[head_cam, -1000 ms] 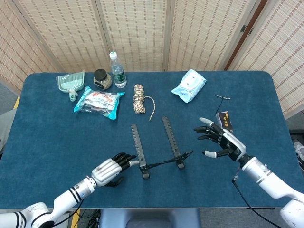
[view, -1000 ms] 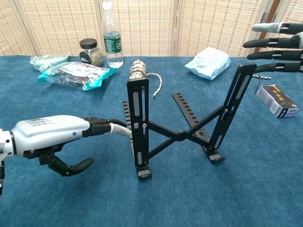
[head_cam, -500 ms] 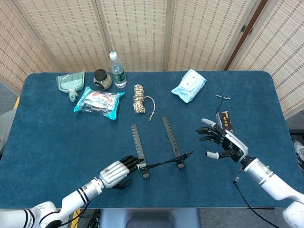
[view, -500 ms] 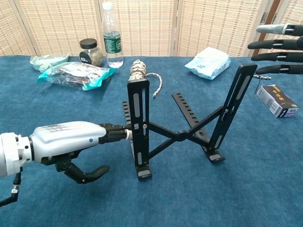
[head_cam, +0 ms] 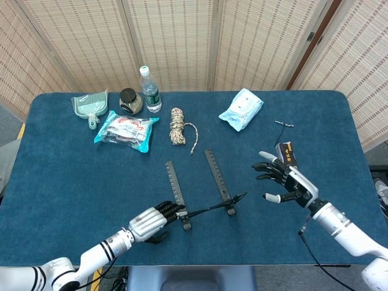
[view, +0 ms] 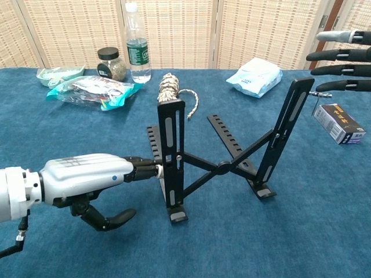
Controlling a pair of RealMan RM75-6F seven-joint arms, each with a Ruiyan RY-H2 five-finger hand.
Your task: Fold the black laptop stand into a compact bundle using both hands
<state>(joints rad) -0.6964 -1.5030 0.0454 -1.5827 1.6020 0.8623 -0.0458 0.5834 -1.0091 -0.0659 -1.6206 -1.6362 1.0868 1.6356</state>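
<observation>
Behind the stand (view: 223, 165) upright — left fingers' (view: 142, 169) tips hidden.

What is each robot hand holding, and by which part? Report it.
Nothing is gripped. The left robot hand only touches the laptop stand with its fingertips at its left upright; the right robot hand is spread open, clear of it.

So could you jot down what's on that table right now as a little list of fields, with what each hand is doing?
surface: blue table
main item: black laptop stand, unfolded, standing upright
left hand: fingertips at the stand's left upright, touching it, no grip visible
right hand: fingers spread, holding nothing, apart from the stand
beside right hand: small dark box
back row: dustpan, jar, water bottle, snack bag, rope bundle, tissue pack
</observation>
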